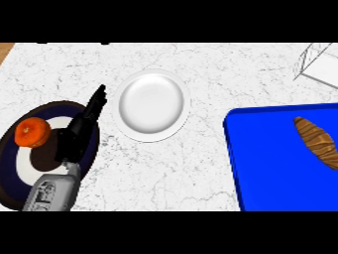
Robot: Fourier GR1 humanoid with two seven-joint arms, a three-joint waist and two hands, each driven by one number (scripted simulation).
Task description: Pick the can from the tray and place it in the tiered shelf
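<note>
Head view shows the left hand [84, 124] with straight fingers over the dark plate [7, 168] at the worktop's [200, 163] left edge, beside an orange fruit [34, 132]. A white plate [153, 105] sits mid-worktop. On the blue tray [274, 168] at the right edge lies a brown pastry [317, 141]; no can shows. A white shelf [325, 69] stands at the far right corner.

Kitchen: marble counter [200, 168], plates [151, 104], croissant tray [274, 168].

The left hand [84, 124] rises from its grey forearm [53, 191] over the dark plate [7, 163], fingers straight, pointing away.
</note>
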